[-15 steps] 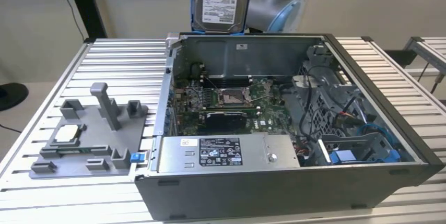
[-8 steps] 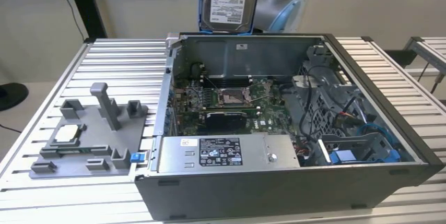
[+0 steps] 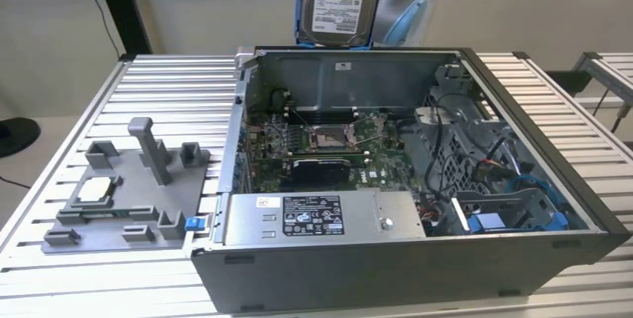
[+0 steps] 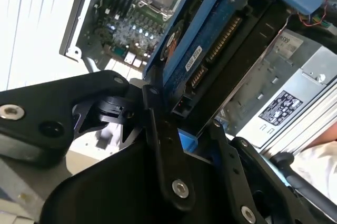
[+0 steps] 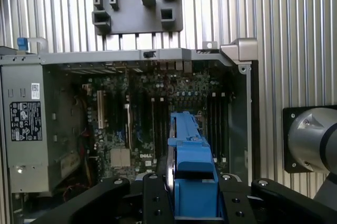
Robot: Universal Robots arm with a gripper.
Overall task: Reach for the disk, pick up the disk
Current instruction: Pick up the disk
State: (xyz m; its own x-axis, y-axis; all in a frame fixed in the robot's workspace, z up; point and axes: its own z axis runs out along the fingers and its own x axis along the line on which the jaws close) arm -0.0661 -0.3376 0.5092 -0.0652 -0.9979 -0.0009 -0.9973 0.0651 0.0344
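So the disk (image 3: pixel 339 5) is already off the ground here. In the exterior view it hangs upright in the air above the back wall of the open computer case (image 3: pixel 396 184), white label facing the camera, blue rails running down both its sides. It's well clear of the case, touching nothing below it.

In the second wrist view the tool (image 4: pixel 181 129) is clamped right on the disk (image 4: pixel 210 40), black fingers (image 4: pixel 158 129) pressed against its blue rail with the connector edge of the drive sticking out between them. The first wrist view looks straight down past the disk (image 5: pixel 190 155), and the black linkage of the tool (image 5: pixel 192 197) sits on either side of the blue rail. So: narrow, closed on the drive, firm-looking grip.

Below it the case lies on its side on the slatted metal desk (image 3: pixel 148 81), lid off. You can see the motherboard (image 3: pixel 327 140) with its CPU socket (image 3: pixel 327 136), the grey power supply box (image 3: pixel 316 218) with a black-and-white label along the near edge, and a tangle of cables (image 3: pixel 494 170) plus blue plastic bits on the exterior view's right.

On the exterior view's left, a grey fixture plate (image 3: pixel 129 199) sits on the desk beside the case, with a few upright posts and a small white-topped square chip (image 3: pixel 94 190) resting in it.
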